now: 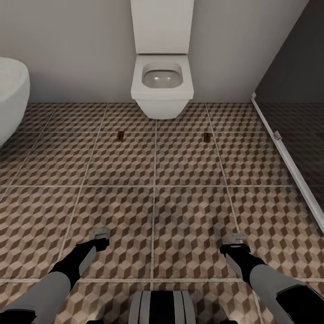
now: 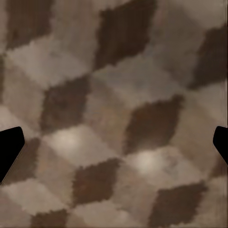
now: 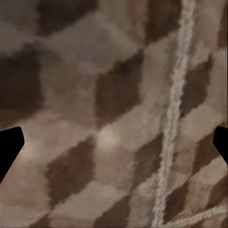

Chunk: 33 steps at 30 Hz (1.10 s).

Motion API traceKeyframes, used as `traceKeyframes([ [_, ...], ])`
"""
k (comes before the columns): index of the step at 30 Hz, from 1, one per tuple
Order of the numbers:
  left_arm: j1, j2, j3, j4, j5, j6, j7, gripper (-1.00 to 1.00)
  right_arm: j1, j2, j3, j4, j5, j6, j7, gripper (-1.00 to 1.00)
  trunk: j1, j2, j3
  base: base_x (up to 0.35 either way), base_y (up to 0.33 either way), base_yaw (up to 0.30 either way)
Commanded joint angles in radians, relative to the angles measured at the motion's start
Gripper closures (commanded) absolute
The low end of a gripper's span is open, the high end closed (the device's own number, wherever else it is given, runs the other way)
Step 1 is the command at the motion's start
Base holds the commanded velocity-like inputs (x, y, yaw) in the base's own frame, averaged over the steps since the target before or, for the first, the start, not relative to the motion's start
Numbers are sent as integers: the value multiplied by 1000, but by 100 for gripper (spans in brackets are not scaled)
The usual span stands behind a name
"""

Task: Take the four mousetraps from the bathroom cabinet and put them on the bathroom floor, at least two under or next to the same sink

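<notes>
Two tiny dark brown mousetraps lie on the cube-patterned bathroom floor (image 1: 189, 211) in front of the toilet, one (image 1: 119, 135) to the left and one (image 1: 206, 137) to the right. My left gripper (image 1: 100, 236) and right gripper (image 1: 237, 240) hang low over the tiles near the bottom of the head view, well short of both traps. In the left wrist view the left gripper (image 2: 114, 147) is open over bare tile. The right gripper (image 3: 114, 147) is open too, beside a pale grout line (image 3: 173, 118). The cabinet and sink are out of view.
A white wall-hung toilet (image 1: 162, 81) stands at the back wall. The curved side of a white bathtub (image 1: 11, 99) is at the far left. A dark glass shower panel with a pale bottom rail (image 1: 288, 162) runs along the right.
</notes>
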Motion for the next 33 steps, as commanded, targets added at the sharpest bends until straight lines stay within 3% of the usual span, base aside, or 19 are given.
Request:
traceKeyframes([
  [1, 0, 1, -8, -2, 11, 5, 8, -100, 0, -1, 8, -3, -8, 7, -5, -100, -1, 0, 3, 0, 0, 0],
  [33, 0, 3, -9, -2, 11, 3, 8, -100, 0, -1, 8, -3, -8, 7, -5, -100, -15, 8, 127, 0, 0, 0],
])
